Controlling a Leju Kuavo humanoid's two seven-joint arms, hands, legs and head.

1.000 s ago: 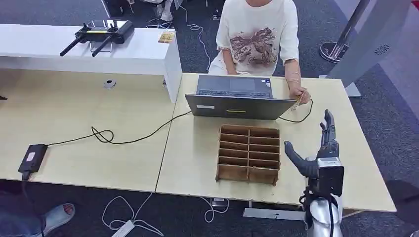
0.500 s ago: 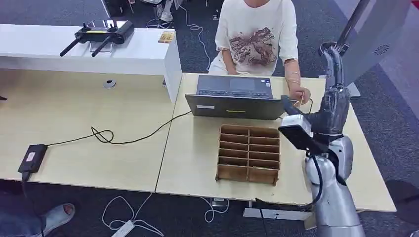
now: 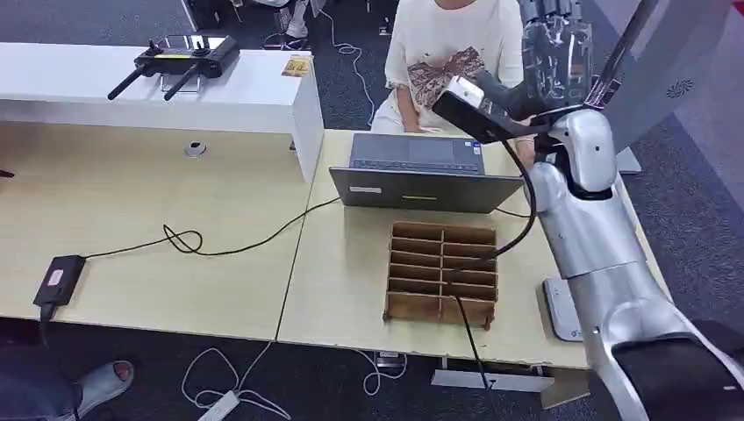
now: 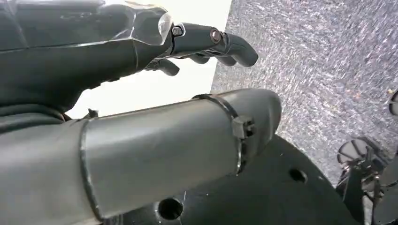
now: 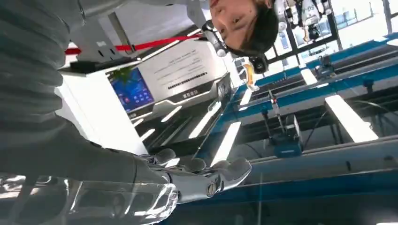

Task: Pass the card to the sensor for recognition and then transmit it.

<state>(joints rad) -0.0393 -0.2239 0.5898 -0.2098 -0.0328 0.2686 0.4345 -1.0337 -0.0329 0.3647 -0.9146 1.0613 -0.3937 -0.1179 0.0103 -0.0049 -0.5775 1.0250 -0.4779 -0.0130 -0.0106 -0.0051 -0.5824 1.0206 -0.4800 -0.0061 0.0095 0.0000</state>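
Silver and raised high at far right, the right robot hand [image 3: 554, 39] hides the person's [image 3: 447, 61] arm; its fingers [image 5: 220, 176] lie spread and empty. The left robot hand [image 4: 141, 51] hangs released. Card on the white counter. A slotted cardboard organizer [image 3: 441, 274] sits near the grey laptop [image 3: 421, 175] on the table [image 3: 342, 289].

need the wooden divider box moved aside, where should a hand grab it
Probably the near wall of the wooden divider box, from above: it lies flat with open-topped slots, so fingers can drop in behind that wall. The laptop crowds the far side.
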